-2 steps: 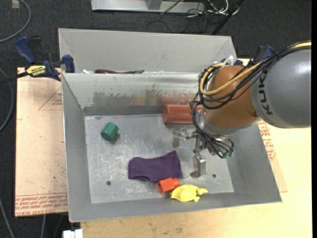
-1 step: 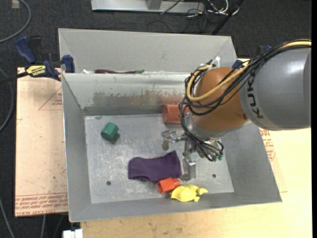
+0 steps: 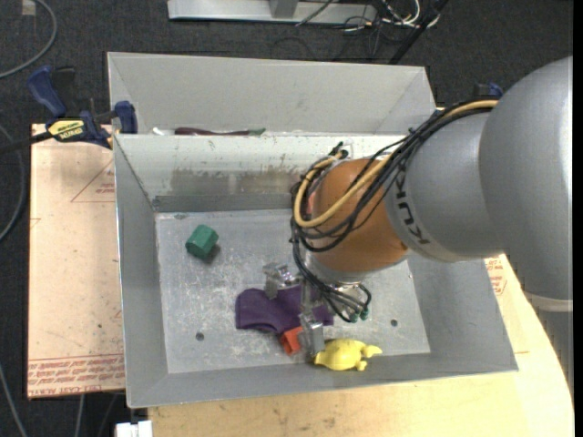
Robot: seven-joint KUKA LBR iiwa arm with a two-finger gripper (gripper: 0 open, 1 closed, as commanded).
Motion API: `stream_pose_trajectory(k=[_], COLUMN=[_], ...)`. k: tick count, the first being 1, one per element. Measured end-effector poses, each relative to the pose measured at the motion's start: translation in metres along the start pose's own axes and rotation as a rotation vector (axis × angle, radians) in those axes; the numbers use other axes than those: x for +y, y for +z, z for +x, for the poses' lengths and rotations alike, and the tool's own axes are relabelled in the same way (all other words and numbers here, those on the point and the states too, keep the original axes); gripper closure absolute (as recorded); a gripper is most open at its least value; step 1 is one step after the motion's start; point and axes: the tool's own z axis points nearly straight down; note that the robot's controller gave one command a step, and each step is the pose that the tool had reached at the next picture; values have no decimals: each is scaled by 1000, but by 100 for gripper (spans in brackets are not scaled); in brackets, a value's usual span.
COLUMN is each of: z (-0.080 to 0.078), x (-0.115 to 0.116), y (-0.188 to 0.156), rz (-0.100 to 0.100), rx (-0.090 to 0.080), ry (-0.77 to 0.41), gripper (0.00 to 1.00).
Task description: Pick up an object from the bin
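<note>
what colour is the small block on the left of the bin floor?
Green. The block shows best in the camera view.

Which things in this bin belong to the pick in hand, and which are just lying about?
In the job: grey bin; purple cloth and small orange-red piece, both by the jaws, near the bin's front wall.
Lying about: green block, back left, alone; yellow toy, at the front, just beyond the orange-red piece.
</note>
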Motion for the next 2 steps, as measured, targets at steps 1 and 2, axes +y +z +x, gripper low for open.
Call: stream_pose_trajectory(k=[1,2], z=[-3,-2], x=[16,13], y=[8,6], rz=[-7,-6], rx=[-19,-22], ry=[66,74], gripper=[100,100])
